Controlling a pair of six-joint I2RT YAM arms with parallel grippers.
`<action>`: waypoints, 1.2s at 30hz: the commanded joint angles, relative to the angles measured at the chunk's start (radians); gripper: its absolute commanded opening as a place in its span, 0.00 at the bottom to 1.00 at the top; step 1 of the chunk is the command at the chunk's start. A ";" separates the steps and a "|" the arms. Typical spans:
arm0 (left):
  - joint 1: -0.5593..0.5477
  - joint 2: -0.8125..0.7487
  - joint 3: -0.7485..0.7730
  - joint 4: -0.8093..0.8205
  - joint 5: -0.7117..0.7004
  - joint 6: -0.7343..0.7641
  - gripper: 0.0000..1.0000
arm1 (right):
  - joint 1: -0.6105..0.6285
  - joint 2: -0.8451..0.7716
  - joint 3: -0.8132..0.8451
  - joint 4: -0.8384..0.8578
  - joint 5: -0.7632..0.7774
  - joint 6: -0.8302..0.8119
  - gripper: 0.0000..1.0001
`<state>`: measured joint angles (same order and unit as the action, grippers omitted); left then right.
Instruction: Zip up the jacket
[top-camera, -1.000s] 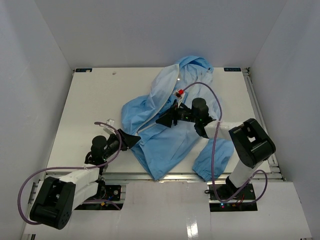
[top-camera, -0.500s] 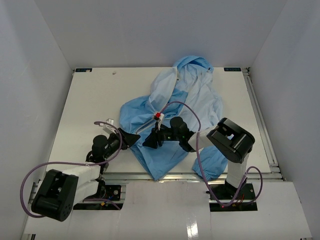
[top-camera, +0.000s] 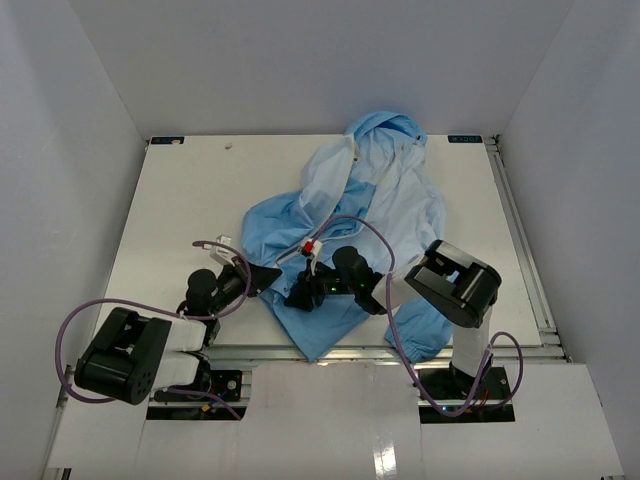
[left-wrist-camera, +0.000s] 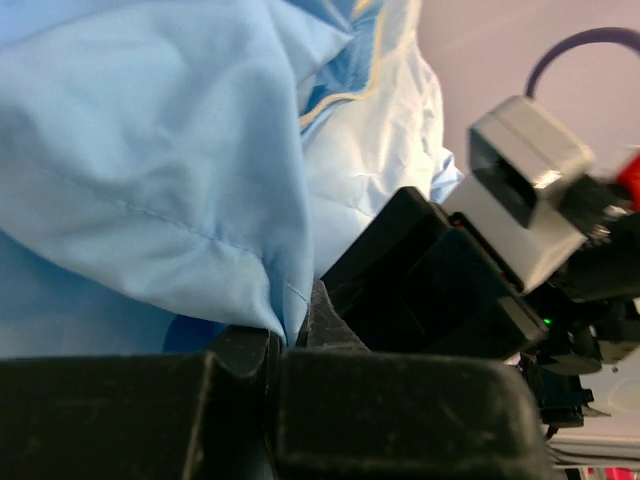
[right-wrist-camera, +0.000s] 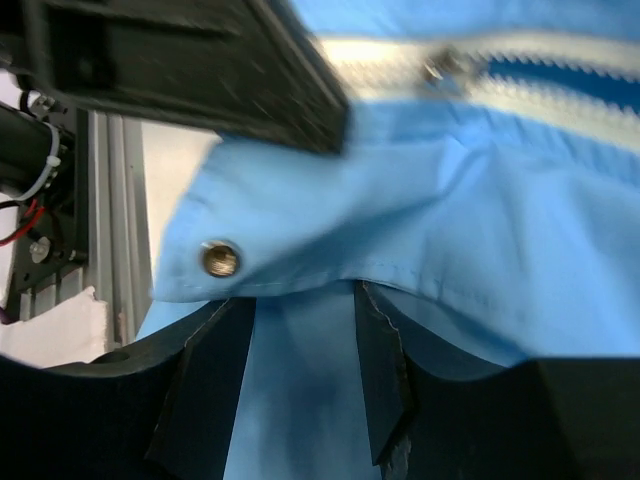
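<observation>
**Desk:** Where's the jacket?

**Me:** I have the jacket (top-camera: 380, 210) lying rumpled on the table (top-camera: 180, 200), running from the centre out toward 1 o'clock. The hood (top-camera: 385, 128) is at 12 and a sleeve (top-camera: 430, 320) is bunched at 5, by the near edge.

**Desk:** Left side?

**Me:** My left gripper (top-camera: 268, 277) sits at the jacket's 8 o'clock corner. On its wrist view the fingers are pressed together with the hem pinched between them.

**Desk:** And the right?

**Me:** The right gripper (top-camera: 300, 297) is just beside it on the 7 o'clock hem, pointing toward 9. Its jaws are parted over the fabric, and I see no grip. The pale zipper (right-wrist-camera: 560, 85) runs just beyond the fingers, and there is a metal snap (right-wrist-camera: 220, 260) on the hem.
</observation>
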<state>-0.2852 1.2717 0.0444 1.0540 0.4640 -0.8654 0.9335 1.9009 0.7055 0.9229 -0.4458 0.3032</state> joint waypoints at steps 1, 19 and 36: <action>-0.005 -0.051 -0.187 0.170 0.079 0.028 0.00 | -0.064 -0.143 -0.074 0.043 0.000 -0.018 0.51; -0.003 -0.121 -0.270 0.404 0.147 0.097 0.00 | -0.329 -0.137 -0.017 0.632 -0.460 0.463 0.51; -0.006 -0.115 -0.247 -0.047 -0.011 -0.067 0.53 | -0.258 0.077 0.030 0.617 -0.379 0.462 0.44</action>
<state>-0.2855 1.2904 0.0442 1.2431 0.5584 -0.8929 0.6400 1.9338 0.6552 1.3048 -0.8970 0.8890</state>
